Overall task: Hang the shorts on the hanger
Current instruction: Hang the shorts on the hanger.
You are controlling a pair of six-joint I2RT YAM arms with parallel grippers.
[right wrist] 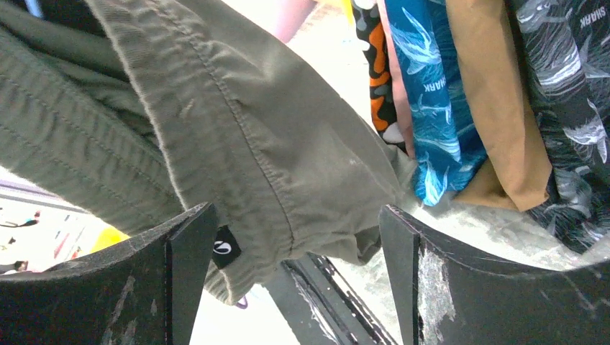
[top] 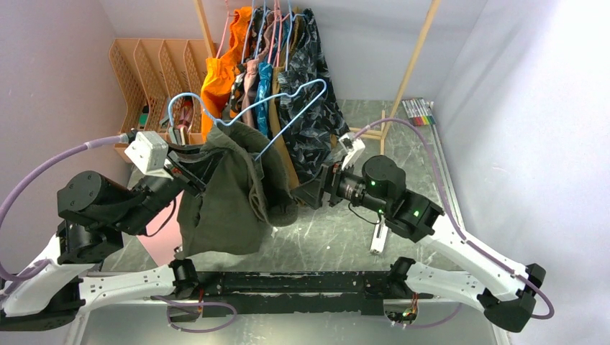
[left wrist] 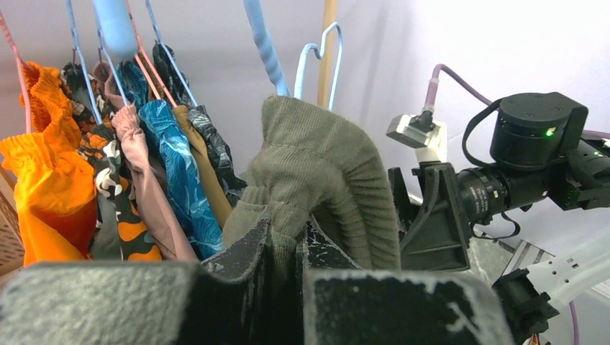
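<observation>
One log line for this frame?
left gripper: shut on shorts | right gripper: open, straddling shorts edge | hanger: one end hidden by shorts

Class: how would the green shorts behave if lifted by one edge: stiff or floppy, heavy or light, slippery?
Probably floppy: the shorts sag in folds below the left pincer pinching them. Likely light: the cloth looks thin. The ribbed waistband probably grips rather than slips.

An orange garment [top: 219, 79] and a dark patterned one [top: 316, 108] hang at the back; a beige lattice organizer [top: 144, 68] stands left, pens [top: 419, 111] right.
</observation>
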